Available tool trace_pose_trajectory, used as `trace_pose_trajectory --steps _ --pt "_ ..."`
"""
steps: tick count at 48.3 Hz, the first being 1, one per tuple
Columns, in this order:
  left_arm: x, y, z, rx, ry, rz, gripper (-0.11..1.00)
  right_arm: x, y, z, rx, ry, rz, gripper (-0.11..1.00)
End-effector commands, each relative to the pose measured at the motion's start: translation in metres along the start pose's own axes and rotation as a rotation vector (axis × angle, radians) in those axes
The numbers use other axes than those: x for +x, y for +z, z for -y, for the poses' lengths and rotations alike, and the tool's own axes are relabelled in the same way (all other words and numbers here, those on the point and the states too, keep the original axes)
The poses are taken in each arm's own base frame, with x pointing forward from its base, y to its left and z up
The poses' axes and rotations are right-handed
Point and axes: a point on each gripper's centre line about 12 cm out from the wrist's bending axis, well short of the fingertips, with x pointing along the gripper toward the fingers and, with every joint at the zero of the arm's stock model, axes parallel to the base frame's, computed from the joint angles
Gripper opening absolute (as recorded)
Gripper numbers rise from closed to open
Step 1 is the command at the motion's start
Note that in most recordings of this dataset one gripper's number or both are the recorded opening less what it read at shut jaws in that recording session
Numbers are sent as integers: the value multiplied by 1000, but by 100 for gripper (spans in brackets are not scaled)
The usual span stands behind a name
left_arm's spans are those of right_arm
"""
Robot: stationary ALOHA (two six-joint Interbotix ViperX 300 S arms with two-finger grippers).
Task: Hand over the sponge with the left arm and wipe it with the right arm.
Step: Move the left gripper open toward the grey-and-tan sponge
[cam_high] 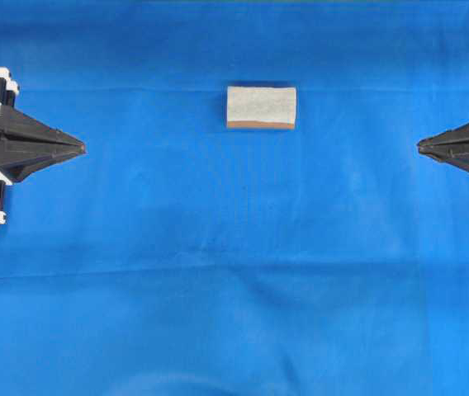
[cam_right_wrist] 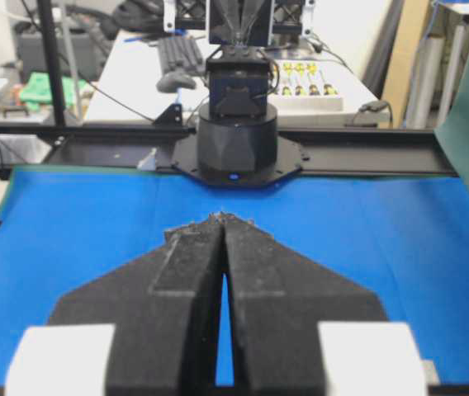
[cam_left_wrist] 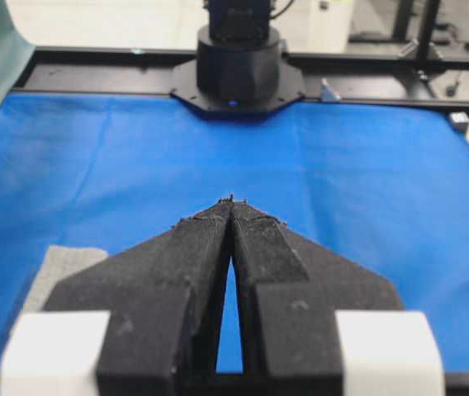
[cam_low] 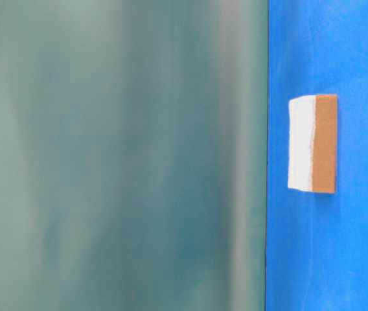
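The sponge lies flat on the blue cloth covering the bench, toward the far middle in the overhead view, its speckled grey-white face up and its thin orange-brown layer showing along the near edge; the table-level view shows the same pad alone on the cloth. It sits roughly midway between the two arms and well apart from both, a placing that looks meant to leave it reachable from either side, though the task gives the pickup to the left. The left pincer rests at the left edge, tips pressed together and pointed inward, holding nothing; its wrist view shows the fingers meeting at the point, with a corner of the sponge visible low on the left. The right pincer mirrors it at the right edge, likewise closed and bare, as its own view confirms. Both arms seem parked at rest, so the handover looks not yet begun. No container appears in any view; nothing is held inside anything.
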Motion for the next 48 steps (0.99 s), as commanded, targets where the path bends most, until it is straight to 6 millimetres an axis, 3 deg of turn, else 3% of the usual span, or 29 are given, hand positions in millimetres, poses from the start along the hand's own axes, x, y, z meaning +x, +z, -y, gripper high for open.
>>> trace_pose_trajectory --steps 1,11,24,27,35,40,43,48 --pt "4 9 -1 0 9 25 0 4 6 1 -14 -5 14 0" --pt "11 8 -11 75 58 43 0 10 7 4 -19 -19 -51 0" --pt "40 -14 -38 146 155 -75 2 13 3 10 -19 -46 -74 0" --pt "49 -20 -44 145 174 -105 13 13 2 10 -21 -47 -76 0" --pt "78 -40 -62 138 210 -209 63 13 2 10 -16 -48 -79 0" --pt "98 -54 -74 132 227 -282 87 14 2 10 -14 -48 -79 0" --pt "110 -64 -81 125 236 -335 94 14 0 10 -13 -48 -83 0" --pt "130 -82 -94 114 247 -428 94 15 -1 10 -11 -48 -89 0"
